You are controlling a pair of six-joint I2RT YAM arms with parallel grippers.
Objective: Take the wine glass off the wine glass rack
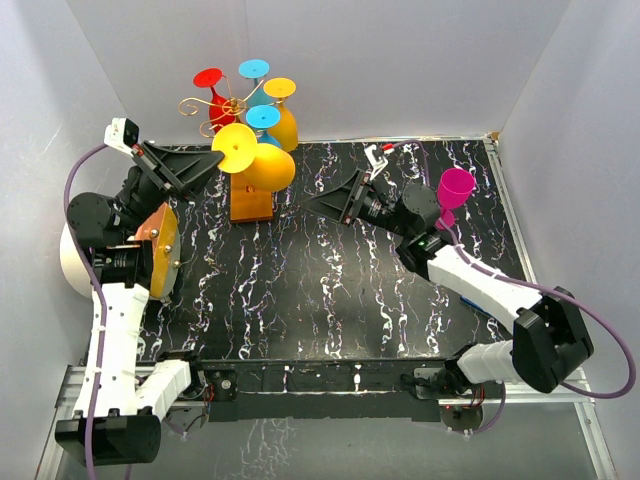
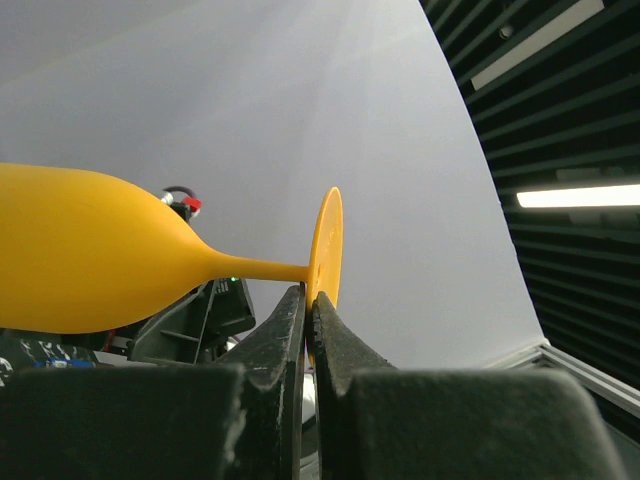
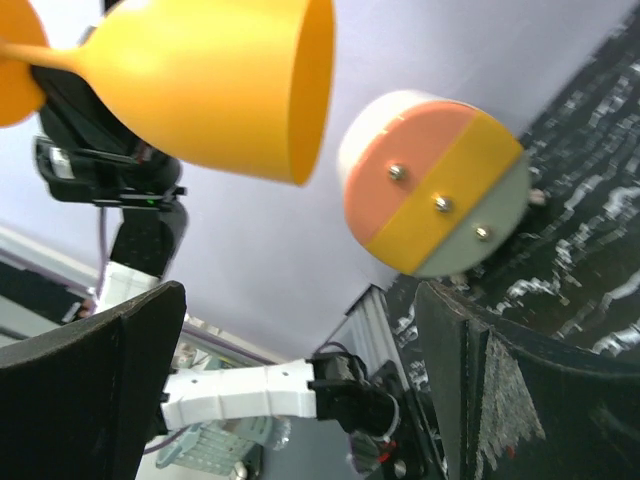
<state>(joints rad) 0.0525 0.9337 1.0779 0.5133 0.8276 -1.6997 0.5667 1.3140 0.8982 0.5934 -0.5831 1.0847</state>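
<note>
My left gripper (image 1: 220,153) is shut on the flat foot of a yellow wine glass (image 1: 262,166). It holds the glass on its side in the air, just in front of the wine glass rack (image 1: 213,105). The rack's gold wire stands on a wooden base (image 1: 250,198). In the left wrist view the fingers (image 2: 285,330) pinch the foot (image 2: 327,240), with the bowl (image 2: 90,260) to the left. Red (image 1: 209,78), cyan (image 1: 253,68), orange (image 1: 283,122) and blue (image 1: 263,117) glasses still hang on the rack. My right gripper (image 1: 310,203) is open and empty, pointing at the yellow glass (image 3: 220,90).
A magenta glass (image 1: 455,188) stands at the right, behind my right arm. A white drum with an orange, yellow and grey face (image 1: 152,252) lies at the left edge and also shows in the right wrist view (image 3: 435,185). White walls enclose the black marbled table (image 1: 330,300).
</note>
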